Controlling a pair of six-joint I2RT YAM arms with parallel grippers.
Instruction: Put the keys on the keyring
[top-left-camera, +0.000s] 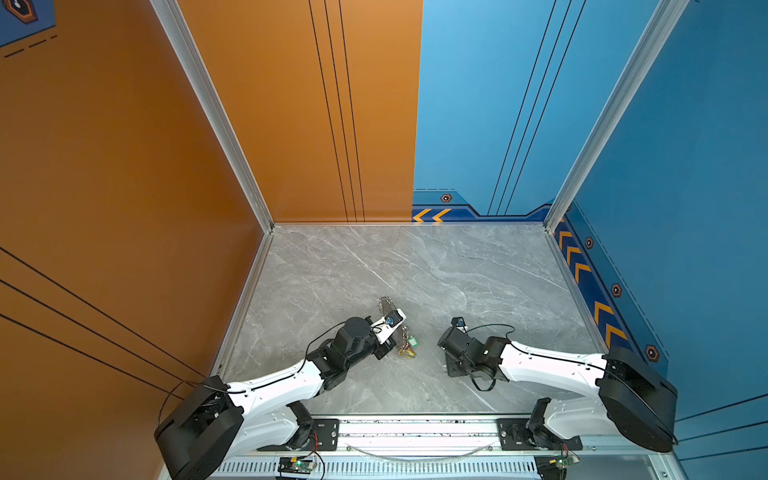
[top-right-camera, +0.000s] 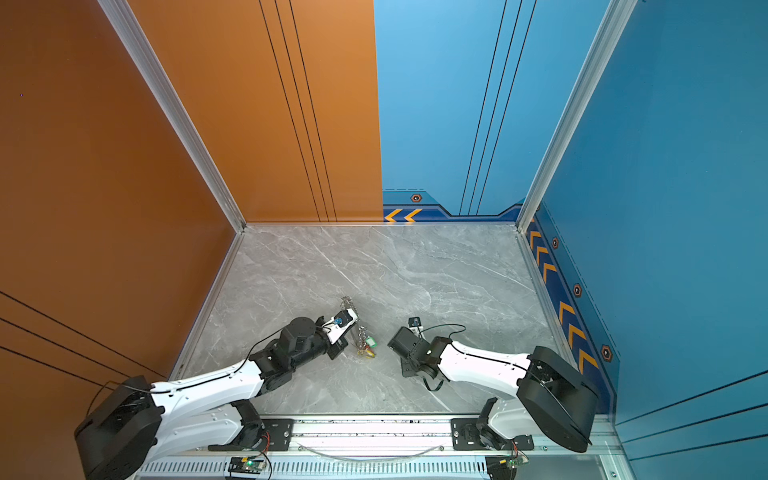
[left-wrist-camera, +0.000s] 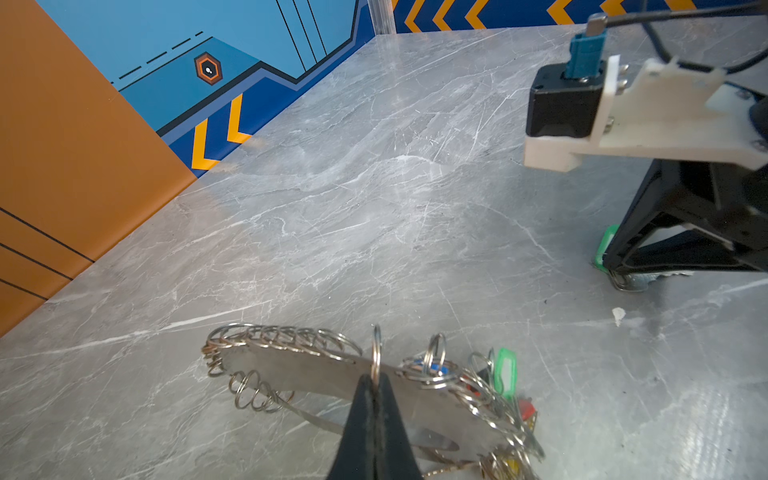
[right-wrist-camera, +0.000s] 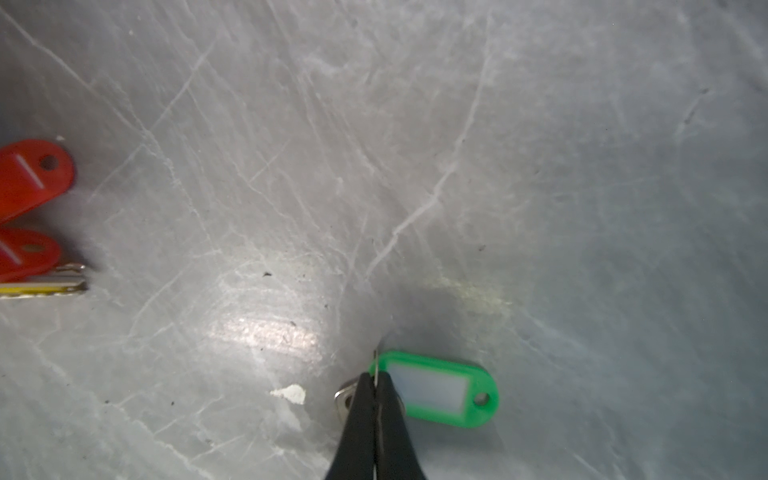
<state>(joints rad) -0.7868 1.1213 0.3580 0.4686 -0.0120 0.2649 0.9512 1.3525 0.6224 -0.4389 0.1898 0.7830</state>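
Grey marble-patterned table (top-left-camera: 415, 266) carries all items. The keyring (left-wrist-camera: 307, 370), a flat metal oval edged with small silver rings, sits left of the table's middle, nearer the front edge than the back, and shows edge-on in both top views. The left gripper (left-wrist-camera: 376, 380) has its jaws fully closed, pinching one small ring (left-wrist-camera: 376, 349) on the keyring's rim. The keys (left-wrist-camera: 482, 390) hung on the keyring bunch at its end nearest the front edge: blue tag (left-wrist-camera: 434, 368), green tag (left-wrist-camera: 505, 370), red tag (left-wrist-camera: 527, 409), and a yellow tag (left-wrist-camera: 509, 463) partly hidden. The right gripper (right-wrist-camera: 376, 384) has its jaws pressed together on the thin wire loop of a loose green-tagged key (right-wrist-camera: 440, 390), which lies flat on the table to the right of the keyring, apart from it. In both top views this key is hidden beneath the right arm (top-left-camera: 552, 365). Two red tags (right-wrist-camera: 29, 178) show at the border of the right wrist view; their attachment cannot be determined.
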